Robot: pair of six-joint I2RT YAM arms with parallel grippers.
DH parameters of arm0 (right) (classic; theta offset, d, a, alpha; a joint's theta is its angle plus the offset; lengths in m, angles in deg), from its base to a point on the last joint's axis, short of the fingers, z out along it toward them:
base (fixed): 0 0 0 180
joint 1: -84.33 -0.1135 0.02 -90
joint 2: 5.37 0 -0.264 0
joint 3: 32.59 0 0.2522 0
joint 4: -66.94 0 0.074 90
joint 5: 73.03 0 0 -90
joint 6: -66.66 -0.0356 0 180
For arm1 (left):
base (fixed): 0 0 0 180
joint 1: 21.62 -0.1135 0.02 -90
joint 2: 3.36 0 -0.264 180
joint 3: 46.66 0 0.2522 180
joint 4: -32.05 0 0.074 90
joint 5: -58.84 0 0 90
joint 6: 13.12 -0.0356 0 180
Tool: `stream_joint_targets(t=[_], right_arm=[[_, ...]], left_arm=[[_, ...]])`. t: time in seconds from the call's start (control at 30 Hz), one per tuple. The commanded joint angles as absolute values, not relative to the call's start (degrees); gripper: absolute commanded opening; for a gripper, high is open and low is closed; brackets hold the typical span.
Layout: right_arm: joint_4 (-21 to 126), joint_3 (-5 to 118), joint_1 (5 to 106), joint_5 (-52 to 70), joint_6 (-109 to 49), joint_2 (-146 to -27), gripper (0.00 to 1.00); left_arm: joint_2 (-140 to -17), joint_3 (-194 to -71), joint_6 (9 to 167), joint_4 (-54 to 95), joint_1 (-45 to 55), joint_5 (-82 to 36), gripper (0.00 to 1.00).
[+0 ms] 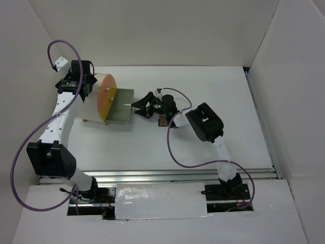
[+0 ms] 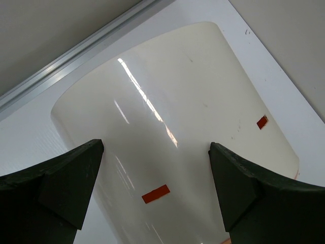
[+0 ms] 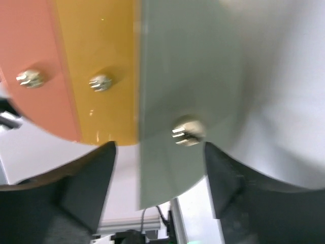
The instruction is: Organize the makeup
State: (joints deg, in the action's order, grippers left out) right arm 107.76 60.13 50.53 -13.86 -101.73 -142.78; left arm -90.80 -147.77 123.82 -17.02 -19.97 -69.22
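Glossy white cylinder (image 2: pixel 172 101) (two small red-orange rectangular tabs (image 2: pixel 155 193) on it) below wide-open left claw (image 2: pixel 156 146); right claw (image 3: pixel 158 147) parted, empty, facing grey-green drawer panel (image 3: pixel 188 66) with metal knob (image 3: pixel 186 131).

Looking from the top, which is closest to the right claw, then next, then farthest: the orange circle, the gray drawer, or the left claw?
1. Gray drawer: just left of the right claw.
2. Orange circle: beyond the drawer, on the end of the white tube.
3. Left claw: farthest, past the tube, far left.
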Motion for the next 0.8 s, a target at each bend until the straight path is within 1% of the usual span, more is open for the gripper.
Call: stream_joint_targets(t=[0.0, 0.03, 0.07, 0.1, 0.2, 0.27, 0.3, 0.37, 0.4, 0.43, 0.53, 0.57, 0.6, 0.63, 0.67, 0.73, 0.77], right_arm=[[108.46, 57.64, 51.11, -14.41, -97.44, -133.35, 0.80], [108.28, 56.41, 51.29, -13.88, -96.56, -132.04, 0.84], [108.02, 54.23, 51.55, -13.71, -96.12, -129.59, 0.97], [107.41, 52.29, 51.81, -13.62, -95.16, -127.13, 1.00], [106.26, 48.86, 52.95, -13.62, -93.22, -121.94, 1.00], [100.22, 46.04, 53.74, -12.21, -89.64, -118.77, 1.00], [97.24, 45.33, 53.84, -11.25, -87.87, -115.27, 1.00], [83.38, 44.89, 53.92, -6.17, -81.04, -111.74, 1.00], [73.05, 45.41, 53.75, -3.88, -78.47, -107.98, 1.00], [68.77, 45.07, 53.49, 1.27, -76.62, -105.94, 1.00], [58.91, 39.81, 53.57, 8.42, -72.56, -95.31, 1.00], [56.54, 38.14, 53.66, 13.32, -70.90, -91.80, 1.00], [54.25, 35.68, 53.57, 15.72, -69.93, -84.90, 1.00], [48.75, 34.79, 53.57, 18.00, -69.14, -81.43, 1.00], [45.65, 33.39, 53.66, 22.98, -68.17, -74.09, 1.00], [37.73, 32.50, 53.83, 26.53, -67.20, -66.93, 1.00], [35.18, 32.15, 53.84, 29.51, -66.50, -60.20, 1.00]], left_arm=[[-90.02, -148.57, 123.38, -17.40, -19.95, -67.38, 0.99], [-89.93, -148.84, 123.20, -17.40, -19.95, -66.94, 0.99], [-89.93, -149.53, 122.85, -17.49, -19.95, -66.32, 0.99], [-89.76, -149.98, 122.24, -17.66, -19.95, -65.88, 0.99], [-90.54, -152.87, 120.48, -18.97, -19.95, -64.04, 1.00], [-90.90, -154.81, 119.78, -20.03, -19.95, -62.81, 1.00], [-90.72, -155.16, 119.34, -20.03, -19.95, -62.19, 0.99], [-89.50, -156.13, 118.03, -20.12, -19.95, -60.70, 1.00], [-88.88, -156.22, 117.32, -19.17, -19.95, -58.17, 0.99], [-88.18, -156.05, 116.70, -18.72, -19.86, -56.93, 0.99], [-85.80, -156.48, 114.15, -17.57, -17.58, -53.49, 0.99], [-85.71, -157.44, 112.49, -17.92, -14.18, -53.40, 0.99], [-85.80, -158.50, 111.61, -18.53, -11.71, -53.57, 0.99], [-86.15, -160.25, 110.12, -19.76, -5.86, -55.31, 0.99], [-86.93, -160.79, 109.41, -20.12, -3.10, -55.33, 0.99], [-88.25, -160.88, 108.00, -20.91, 3.66, -57.44, 0.99], [-89.91, -160.44, 107.82, -21.17, 5.09, -57.09, 1.00]])
